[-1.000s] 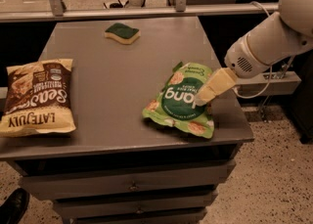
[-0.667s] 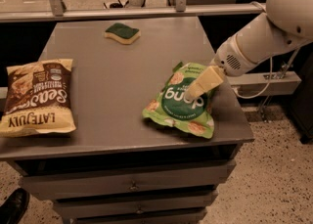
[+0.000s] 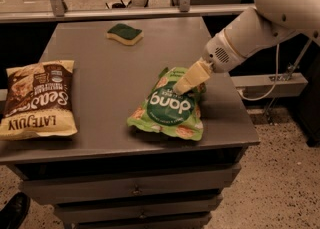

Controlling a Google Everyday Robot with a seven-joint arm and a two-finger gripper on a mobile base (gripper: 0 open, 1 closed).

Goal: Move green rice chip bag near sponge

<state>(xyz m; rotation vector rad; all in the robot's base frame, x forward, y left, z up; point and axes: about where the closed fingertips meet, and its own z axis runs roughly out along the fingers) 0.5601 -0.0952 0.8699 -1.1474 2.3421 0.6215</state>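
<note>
Drawers (image 3: 135, 189): under the bench top, nearest to the camera, closed.
Shoe (image 3: 12, 211): dark, on the floor at the lower left corner of the view.
Bench (image 3: 110, 83): grey flat top; it carries two bags and a sponge.
Green bag (image 3: 167, 110): lies flat near the front edge, on the right half of the bench as the camera sees it.
Green bag, axis: the long axis runs from near to far, and the far end leans a little to the right of the view.
Green bag, direction: the word "dang" reads upside down, so the top of the print points toward the camera.
Brown bag (image 3: 37, 98): flat at the left front of the bench, its print also upside down, well apart from the green bag.
Gripper (image 3: 183, 87): over the far right part of the green bag, its tip on or just above the bag; open or closed, I cannot tell.
Arm (image 3: 260, 28): white, it comes in from the upper right.
Sponge (image 3: 124, 33): far part of the bench, near the middle, green side up, well apart from the green bag.
</note>
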